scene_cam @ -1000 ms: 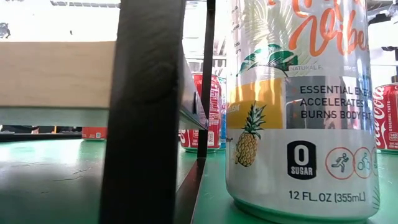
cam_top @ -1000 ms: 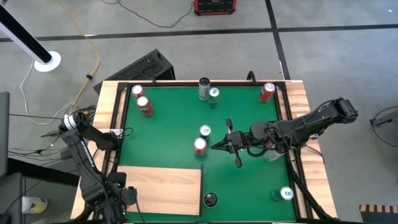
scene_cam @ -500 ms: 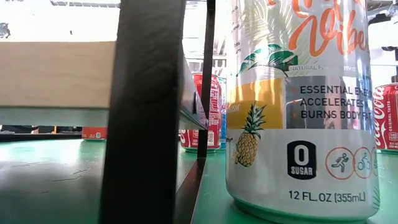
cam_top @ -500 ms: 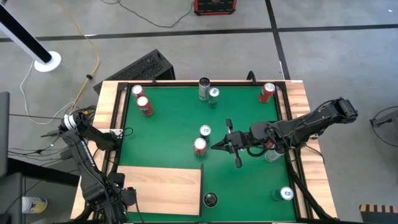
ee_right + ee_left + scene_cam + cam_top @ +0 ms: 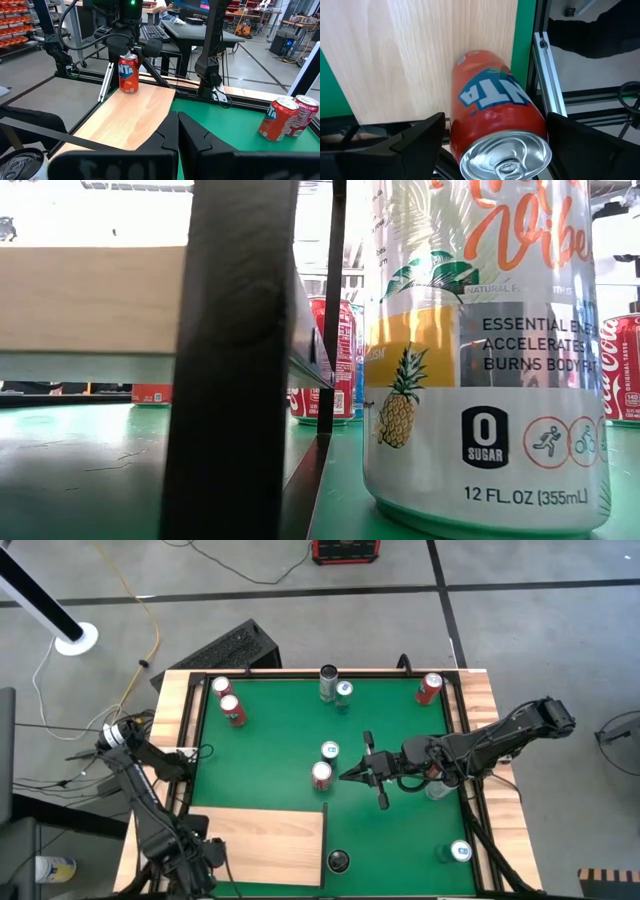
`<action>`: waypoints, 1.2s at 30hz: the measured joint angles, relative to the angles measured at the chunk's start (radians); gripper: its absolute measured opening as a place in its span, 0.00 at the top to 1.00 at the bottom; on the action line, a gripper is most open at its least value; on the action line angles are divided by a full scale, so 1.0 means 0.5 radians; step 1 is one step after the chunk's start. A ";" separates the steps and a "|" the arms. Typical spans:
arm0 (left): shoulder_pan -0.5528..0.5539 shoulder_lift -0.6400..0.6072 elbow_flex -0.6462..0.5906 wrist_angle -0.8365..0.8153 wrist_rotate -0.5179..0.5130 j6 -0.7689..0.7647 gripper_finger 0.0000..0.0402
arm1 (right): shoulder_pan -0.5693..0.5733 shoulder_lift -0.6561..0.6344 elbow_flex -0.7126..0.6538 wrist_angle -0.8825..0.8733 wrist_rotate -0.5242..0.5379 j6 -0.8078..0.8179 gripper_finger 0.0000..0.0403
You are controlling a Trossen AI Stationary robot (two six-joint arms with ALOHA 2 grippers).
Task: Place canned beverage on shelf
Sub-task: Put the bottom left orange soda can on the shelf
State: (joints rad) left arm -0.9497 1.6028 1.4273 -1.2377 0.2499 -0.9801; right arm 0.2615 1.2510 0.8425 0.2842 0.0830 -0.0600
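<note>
The orange can carries a blue band with white letters and a silver top; it shows orange on the shelf, which is pale, light-grained wood. The mat is green. The nearest can is silver-white with orange script, a yellow pineapple, green leaves and black print. A red can bears white lettering.

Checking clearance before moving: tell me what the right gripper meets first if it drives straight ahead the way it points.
Probably nothing close by: the shut right gripper would pass above the cans on the green mat; depth is unclear.
</note>
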 joint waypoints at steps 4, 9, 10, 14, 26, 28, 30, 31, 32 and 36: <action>0.008 0.000 0.000 0.003 0.009 -0.001 0.17 | 0.000 0.000 0.000 -0.024 0.000 0.001 0.92; 0.017 0.000 0.000 0.095 0.009 0.000 0.17 | 0.000 0.000 0.000 -0.029 0.000 0.000 0.92; 0.022 0.000 0.000 0.116 0.009 0.000 0.17 | 0.000 0.000 0.000 -0.029 0.000 0.000 0.92; 0.055 0.000 0.000 0.164 -0.014 0.055 0.17 | 0.000 0.000 0.000 -0.029 0.000 0.000 0.94; 0.191 -0.001 0.001 0.136 -0.422 0.161 0.18 | 0.027 0.000 0.000 -0.038 -0.002 0.014 0.93; 0.217 -0.002 -0.012 0.135 -0.428 0.161 0.20 | 0.026 0.000 0.000 -0.038 -0.003 0.013 0.93; 0.234 0.002 -0.038 0.077 -0.410 0.156 0.26 | 0.026 0.000 0.000 -0.047 -0.003 0.014 0.94; 0.243 0.010 -0.049 0.032 -0.392 0.151 0.30 | 0.026 0.000 0.000 -0.058 -0.004 0.014 0.94; 0.251 0.026 -0.051 -0.011 -0.364 0.147 0.35 | 0.026 0.000 0.000 -0.071 -0.004 0.014 0.94; 0.280 0.068 -0.053 -0.041 -0.266 0.195 0.59 | 0.026 0.000 -0.001 -0.118 -0.007 0.014 0.92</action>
State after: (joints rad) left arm -0.8096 1.6369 1.4006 -1.2579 0.1172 -0.8824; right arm 0.2745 1.2510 0.8421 0.2253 0.0797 -0.0528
